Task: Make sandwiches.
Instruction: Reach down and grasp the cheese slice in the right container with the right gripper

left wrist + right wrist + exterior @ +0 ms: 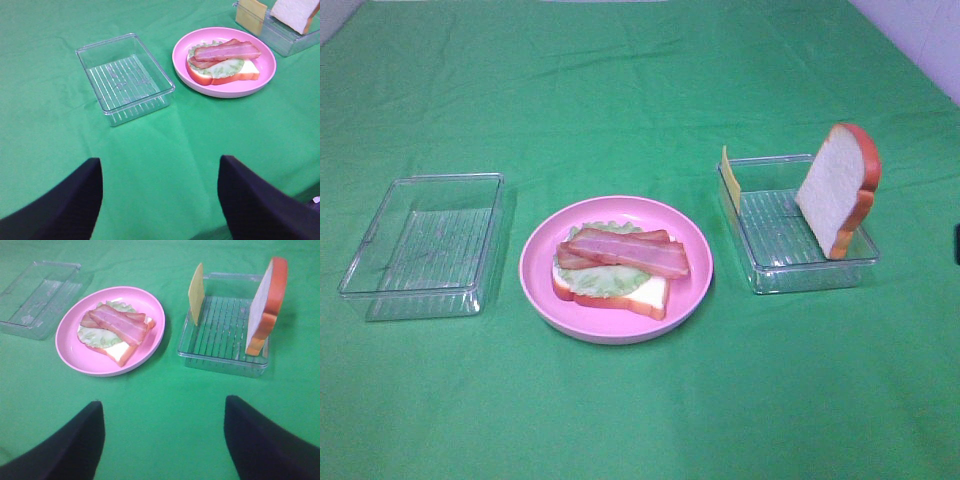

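Pink plate (696, 276), left tray (420, 301) beside it, right tray (810, 276) (bread slice (835, 186) leaning inside)

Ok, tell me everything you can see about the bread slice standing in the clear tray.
The bread slice is a toy piece with a white face and orange-brown crust. It stands on edge, tilted, at the right end of the right-hand clear ribbed tray, bottom on the tray floor, seemingly leaning against its end wall. Nothing else touches it.

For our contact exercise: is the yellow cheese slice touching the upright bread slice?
Apart. Right wrist view shows cheese slice and bread slice at opposite ends of the tray, bare floor between.
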You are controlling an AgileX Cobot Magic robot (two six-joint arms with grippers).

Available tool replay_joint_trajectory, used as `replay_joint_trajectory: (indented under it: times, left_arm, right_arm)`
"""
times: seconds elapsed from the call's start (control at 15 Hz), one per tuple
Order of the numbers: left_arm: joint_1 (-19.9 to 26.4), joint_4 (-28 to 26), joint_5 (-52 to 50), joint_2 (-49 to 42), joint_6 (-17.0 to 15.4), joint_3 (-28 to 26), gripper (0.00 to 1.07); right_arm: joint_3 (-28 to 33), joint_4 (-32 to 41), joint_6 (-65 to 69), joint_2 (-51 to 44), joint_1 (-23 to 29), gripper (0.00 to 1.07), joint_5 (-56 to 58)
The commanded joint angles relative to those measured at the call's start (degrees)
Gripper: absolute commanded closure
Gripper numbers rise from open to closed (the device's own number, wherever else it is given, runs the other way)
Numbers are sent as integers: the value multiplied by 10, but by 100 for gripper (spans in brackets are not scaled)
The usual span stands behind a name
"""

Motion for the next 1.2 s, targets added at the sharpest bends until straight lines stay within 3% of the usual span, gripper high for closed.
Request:
replay_joint_trajectory:
  times: [0.07, 0.13, 0.27, 0.4, 0.53, 0.6, 0.67, 0.73, 1.07, 1.2]
  left_arm:
    - [-3, 2, -11, -10, 1, 3, 42]
    - [-3, 2, -11, -10, 1, 3, 42]
    - [-3, 2, -11, -10, 3, 3, 42]
    - [-3, 2, -11, -10, 3, 3, 42]
    - [-3, 2, -11, -10, 3, 3, 42]
    - [-3, 2, -11, -10, 3, 3, 42]
    - [-3, 2, -11, -10, 3, 3, 42]
    - [-3, 2, -11, -10, 3, 3, 42]
    - [-3, 2, -11, -10, 3, 3, 42]
    - [-3, 2, -11, -10, 3, 3, 42]
  right_arm:
    - [-60, -9, 21, 155, -1, 48, -45]
    - [-60, -9, 21, 155, -1, 48, -45]
    - [-130, -5, 21, 273, -1, 49, -34]
    - [-263, 1, 20, 416, -1, 49, 34]
    - [-295, 1, 20, 447, -1, 49, 50]
    - [-382, 1, 20, 513, -2, 49, 91]
    - [-425, 2, 20, 541, -2, 49, 117]
    - [-425, 2, 20, 541, -2, 49, 117]
    - [-651, 15, 19, 714, -3, 49, 275]
    - [-703, 19, 15, 760, -3, 49, 303]
